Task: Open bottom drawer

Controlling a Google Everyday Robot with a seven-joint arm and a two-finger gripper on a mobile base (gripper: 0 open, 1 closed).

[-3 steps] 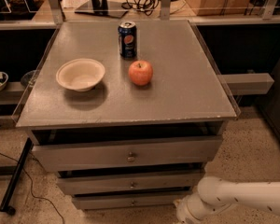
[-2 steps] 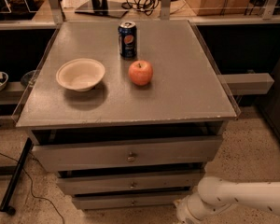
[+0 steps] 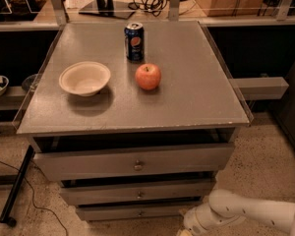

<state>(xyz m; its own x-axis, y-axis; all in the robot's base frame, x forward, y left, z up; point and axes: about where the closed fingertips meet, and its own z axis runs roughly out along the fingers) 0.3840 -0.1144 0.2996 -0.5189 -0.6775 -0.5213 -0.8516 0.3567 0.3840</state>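
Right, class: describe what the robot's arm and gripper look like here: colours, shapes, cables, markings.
The arm is off-white, a smooth rounded tube with a bulging joint and a narrow seam near the wrist. No cables or markings show. The gripper, equally pale, sits at the picture's lower edge, mostly cut off, by the right end of the bottom drawer.

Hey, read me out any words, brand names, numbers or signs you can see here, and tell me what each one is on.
No text here can be read.
Blue can on the cabinet top: a round red and white emblem shows, but its lettering is too blurred to read.
Bottom drawer: no label, only a knob.
Tool, low beside the bottom drawer's right end: no markings visible.
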